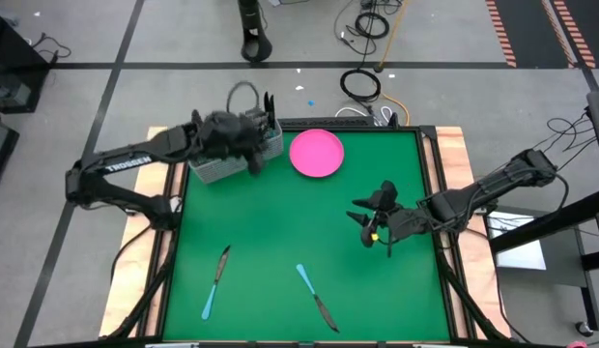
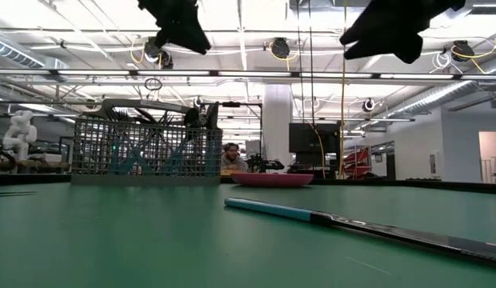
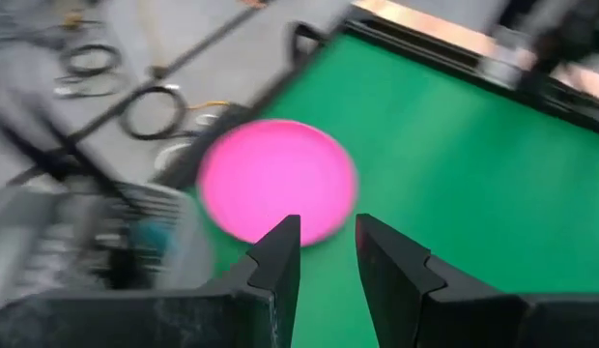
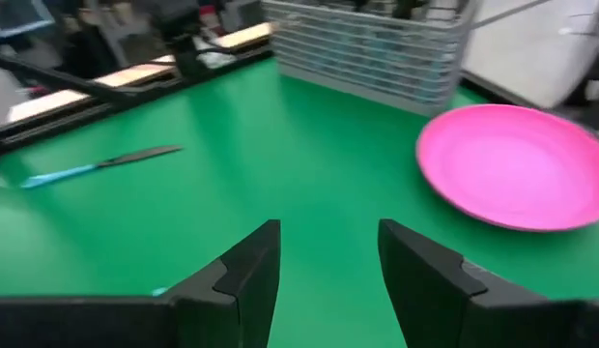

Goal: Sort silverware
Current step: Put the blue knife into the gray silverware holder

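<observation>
Big workshop room in the background, ceiling lights and cables hanging everywhere, someone sitting way off behind the bench [image 1: 299, 232], which has a green top with wooden strips down both sides.

The wire basket [image 1: 234, 157] sits at the far left corner of the bench, and you can see utensils standing up in it with blue handles showing through the mesh. Just beside it along the far edge is the pink plate [image 1: 316, 153], nothing visible on it.

Two knives with blue handles are loose on the green. One knife [image 1: 214, 280] lies toward the near left corner, blade pointing to the far side. The other knife [image 1: 316, 296] is close to the middle of the near edge, angled, blade pointing to the near right. They're well apart from each other.

The left claw [image 3: 327, 253] is up in the air at the basket's plate-side end, fingers parted with nothing between them, pink plate visible past the tips. The right claw [image 4: 328, 266] hangs over the right side of the bench, also released and carrying nothing, pointed toward the plate and basket.
</observation>
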